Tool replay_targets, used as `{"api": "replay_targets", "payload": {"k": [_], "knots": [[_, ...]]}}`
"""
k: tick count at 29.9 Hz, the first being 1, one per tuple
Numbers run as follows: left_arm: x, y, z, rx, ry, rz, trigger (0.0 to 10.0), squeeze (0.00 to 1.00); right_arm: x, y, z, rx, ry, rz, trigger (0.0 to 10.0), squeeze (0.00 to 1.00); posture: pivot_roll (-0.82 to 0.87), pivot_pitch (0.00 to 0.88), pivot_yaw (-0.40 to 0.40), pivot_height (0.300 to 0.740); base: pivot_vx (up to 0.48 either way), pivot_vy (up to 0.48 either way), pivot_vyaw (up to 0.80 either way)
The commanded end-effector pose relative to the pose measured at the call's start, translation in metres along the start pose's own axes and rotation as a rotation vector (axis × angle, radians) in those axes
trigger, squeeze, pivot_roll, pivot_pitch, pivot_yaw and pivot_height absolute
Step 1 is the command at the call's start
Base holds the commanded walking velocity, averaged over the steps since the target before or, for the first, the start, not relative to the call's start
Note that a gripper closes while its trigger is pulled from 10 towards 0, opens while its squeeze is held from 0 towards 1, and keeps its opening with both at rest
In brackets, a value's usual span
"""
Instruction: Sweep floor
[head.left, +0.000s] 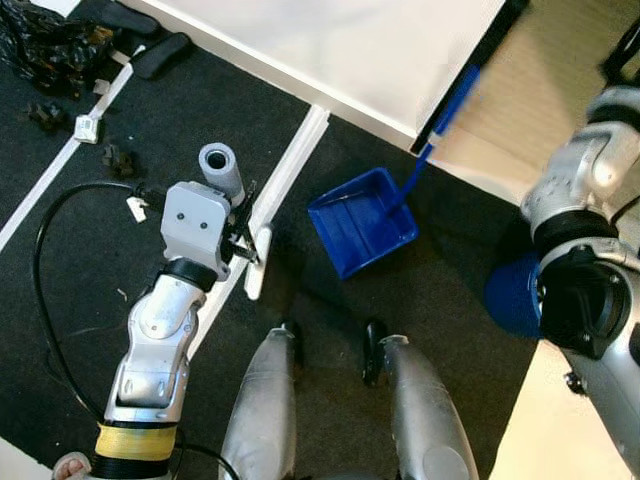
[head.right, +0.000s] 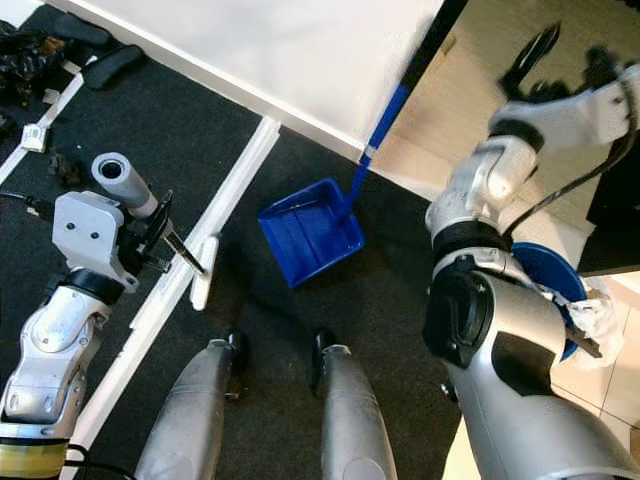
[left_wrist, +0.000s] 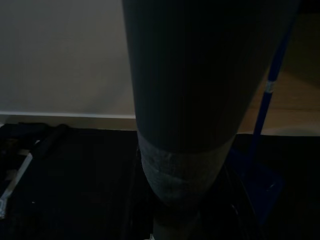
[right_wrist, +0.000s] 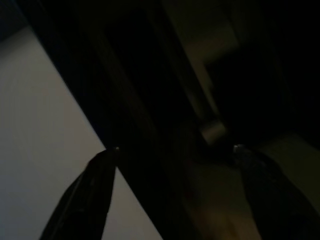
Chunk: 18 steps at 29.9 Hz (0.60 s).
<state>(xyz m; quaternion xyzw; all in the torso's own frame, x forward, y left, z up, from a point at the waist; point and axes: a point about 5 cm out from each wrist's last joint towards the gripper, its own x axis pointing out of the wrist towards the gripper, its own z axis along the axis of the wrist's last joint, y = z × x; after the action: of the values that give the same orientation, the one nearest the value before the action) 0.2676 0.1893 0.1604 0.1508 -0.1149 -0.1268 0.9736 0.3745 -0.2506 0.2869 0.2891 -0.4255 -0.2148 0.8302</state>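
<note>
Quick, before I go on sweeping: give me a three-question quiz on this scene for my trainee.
1. True or false: the blue dustpan lies on the wooden floor.
2. What does the left gripper hold? A) a grey pole B) the dustpan's blue handle C) nothing
3. Fill in: the right gripper, raised near the wall, has its fingers ___.

Key: 1 false, it lies on the dark carpet. 2 A. 3 open.
</note>
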Motion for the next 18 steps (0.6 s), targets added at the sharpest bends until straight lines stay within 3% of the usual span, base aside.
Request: {"api": "replay_targets", "payload": {"k": [1,3,5,8,11,12,13,14,15,16,17,18], "knots": [[0.000,0.008,-0.004,0.028,-0.006,0.026,10.0,0.00,0.012,0.006,0.021,0.101,-0.111,-0.013,10.0,0.00,0.15,0.224,-0.123,0.740,0.000,0.000,0.00],[0.003,0.009,-0.009,0.024,0.018,0.041,10.0,0.00,0.015,0.002,0.024,0.090,-0.103,-0.024,10.0,0.00,0.15,0.203,-0.127,0.740,0.000,0.000,0.00],[0.006,0.012,-0.026,0.032,0.132,0.069,10.0,0.00,0.016,-0.015,0.022,0.003,-0.019,-0.039,10.0,0.00,0.14,0.178,-0.127,0.740,0.000,0.000,0.00],[0.006,0.013,-0.037,0.027,0.195,0.082,10.0,0.00,0.012,-0.027,0.021,-0.051,-0.001,-0.037,10.0,0.00,0.12,0.148,-0.120,0.740,0.000,0.000,0.00],[0.000,0.016,-0.061,-0.035,0.280,0.150,10.0,0.00,-0.005,-0.070,0.024,-0.217,0.064,0.027,10.0,0.00,0.10,0.089,-0.095,0.740,0.000,0.000,0.00],[0.000,0.016,-0.061,-0.035,0.280,0.150,10.0,0.00,-0.005,-0.070,0.024,-0.217,0.064,0.027,10.0,0.00,0.10,0.089,-0.095,0.740,0.000,0.000,0.00],[-0.003,0.016,-0.067,-0.053,0.301,0.174,10.0,0.00,-0.012,-0.084,0.023,-0.251,0.109,0.038,10.0,0.00,0.10,0.077,-0.088,0.740,0.000,0.000,0.00],[-0.005,0.016,-0.074,-0.069,0.324,0.188,10.0,0.00,-0.019,-0.093,0.021,-0.263,0.166,0.065,10.0,0.00,0.10,0.069,-0.084,0.740,0.000,0.000,0.00],[-0.008,0.015,-0.085,-0.053,0.384,0.193,10.0,0.00,-0.038,-0.099,0.001,-0.259,0.390,0.171,10.0,0.00,0.08,0.033,-0.056,0.740,0.000,0.000,0.00],[-0.008,0.015,-0.085,-0.053,0.384,0.193,10.0,0.00,-0.038,-0.099,0.001,-0.259,0.390,0.171,10.0,0.00,0.08,0.033,-0.056,0.740,0.000,0.000,0.00],[-0.012,0.012,-0.099,-0.039,0.449,0.180,10.0,0.00,-0.074,-0.099,-0.022,-0.240,0.664,0.365,10.0,0.00,0.07,0.021,-0.047,0.740,0.000,0.000,0.00],[-0.011,0.009,-0.103,-0.026,0.474,0.160,10.0,0.00,-0.092,-0.101,-0.027,-0.242,0.749,0.428,10.0,0.00,0.07,0.012,-0.046,0.740,0.000,0.000,0.00]]}}
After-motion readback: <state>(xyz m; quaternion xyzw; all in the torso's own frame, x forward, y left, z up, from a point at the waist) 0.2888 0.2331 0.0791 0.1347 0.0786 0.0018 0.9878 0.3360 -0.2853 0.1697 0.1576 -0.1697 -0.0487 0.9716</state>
